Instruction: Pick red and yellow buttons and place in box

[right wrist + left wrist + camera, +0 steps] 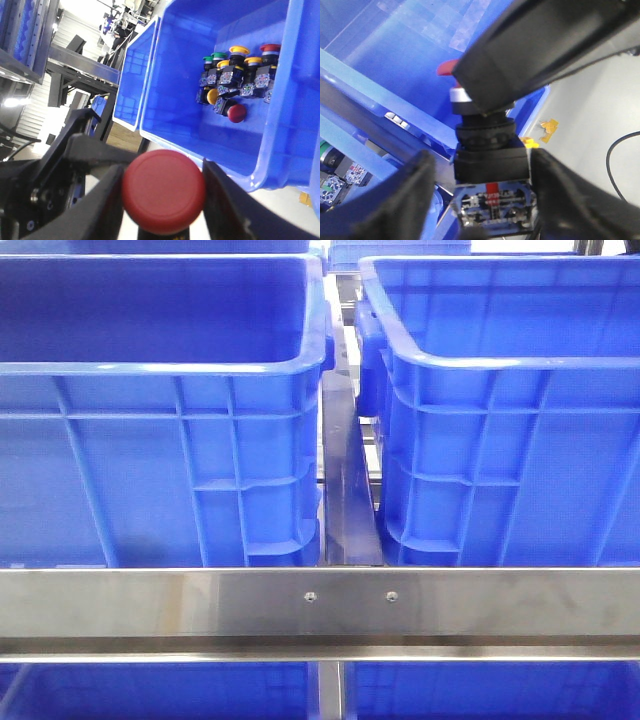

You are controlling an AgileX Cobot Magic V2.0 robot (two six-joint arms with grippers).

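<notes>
My right gripper [162, 192] is shut on the cap of a red button [164, 191] and holds it in the air outside the blue box [200, 60]. In the left wrist view the same button's black body and contact block [490, 165] stand between my left gripper's [482, 200] open fingers: one finger [415, 195] stands clear of the body and the other is close against it. The right gripper's finger [545, 50] covers most of the red cap [446, 67]. In the box lie several buttons, among them yellow ones [239, 50] and red ones [236, 113]. Neither gripper shows in the front view.
Two blue crates [150, 470] [500, 460] stand side by side behind a steel rail [320, 605]. A second crate [132, 75] sits beyond the box. A black cable [615, 155] and yellow tape bits [549, 125] lie on the grey floor.
</notes>
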